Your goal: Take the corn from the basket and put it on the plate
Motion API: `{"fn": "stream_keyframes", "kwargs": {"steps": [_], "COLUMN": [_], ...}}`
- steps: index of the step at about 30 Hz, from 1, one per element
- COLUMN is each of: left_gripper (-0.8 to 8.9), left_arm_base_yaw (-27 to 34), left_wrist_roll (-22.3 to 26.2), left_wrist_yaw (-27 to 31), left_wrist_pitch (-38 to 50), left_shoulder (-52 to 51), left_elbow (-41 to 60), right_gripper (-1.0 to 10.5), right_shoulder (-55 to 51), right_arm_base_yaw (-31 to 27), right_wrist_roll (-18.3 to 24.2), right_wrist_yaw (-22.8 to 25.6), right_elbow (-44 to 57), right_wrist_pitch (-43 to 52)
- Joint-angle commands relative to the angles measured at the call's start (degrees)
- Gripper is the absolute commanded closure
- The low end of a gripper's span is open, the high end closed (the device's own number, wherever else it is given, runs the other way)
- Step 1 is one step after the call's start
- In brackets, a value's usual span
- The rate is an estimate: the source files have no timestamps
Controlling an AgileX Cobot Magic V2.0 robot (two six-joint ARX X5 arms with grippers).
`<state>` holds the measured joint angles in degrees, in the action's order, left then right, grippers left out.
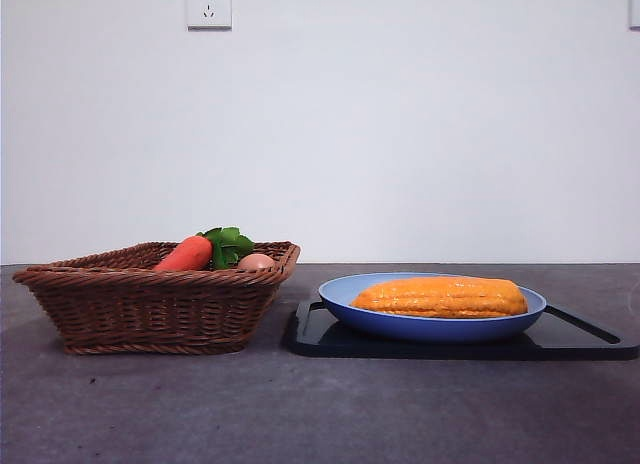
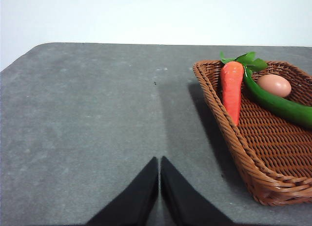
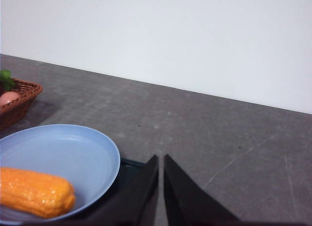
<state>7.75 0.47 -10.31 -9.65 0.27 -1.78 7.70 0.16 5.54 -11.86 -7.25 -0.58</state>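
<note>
1. A dark grey, matte table [image 1: 300, 404] with a faintly speckled top runs across the front view, with a plain white wall [image 1: 400, 124] behind it. No brand names, labels or readable writing show anywhere.
2. A shallow rectangular brown woven wicker basket [image 1: 150, 304] with flaring sides and a braided rim stands on the table's left side.
3. A flat black rectangular tray [image 1: 580, 336] lies just beside the basket, to its right in the front view.
4. A large round shallow light-blue plate [image 1: 440, 326] with a raised rim sits on the tray.
5. The long yellow-orange corn cob [image 1: 440, 297] lies on its side in the plate, nearly as long as the plate is wide. Its rows of bumpy kernels look glossy.
6. A long, smooth green vegetable [image 2: 280, 105] lies in the basket.
7. A smooth orange-red carrot [image 2: 232, 89] with green leaves leans against the basket's inner wall.
8. A pale tan egg [image 2: 274, 84] rests in the basket beside the green vegetable.
9. The left gripper [image 2: 159, 175] hangs over bare table near the basket, jaws pressed together, holding nothing.
10. The right gripper [image 3: 161, 172] hangs near the plate's rim, jaws also closed and empty.
11. A white wall socket [image 1: 209, 5] is mounted high on the wall.
</note>
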Motion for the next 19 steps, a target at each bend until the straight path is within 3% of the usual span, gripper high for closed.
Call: {"fn": "stream_keyframes", "kwargs": {"steps": [1, 9, 19], "left_gripper": [8.06, 8.06, 8.06], "left_arm_base_yaw": [0.2, 0.2, 0.2], "left_wrist_roll": [-0.1, -0.1, -0.1], "left_wrist_yaw": [0.1, 0.1, 0.1], "left_wrist_pitch": [0.4, 0.4, 0.5], "left_shoulder": [-0.1, -0.1, -0.1], "left_elbow": [1.6, 1.6, 1.6], "right_gripper": [9.4, 9.4, 9.4], "right_shoulder": [-1.3, -4.8, -7.5], "right_arm_base_yaw": [-0.1, 0.0, 0.1], "right_wrist_roll": [-1.3, -3.7, -3.7], "right_wrist_yaw": [0.2, 0.2, 0.3], "right_elbow": [1.8, 6.7, 6.7], "right_wrist_pitch": [0.6, 0.3, -8.9]}}
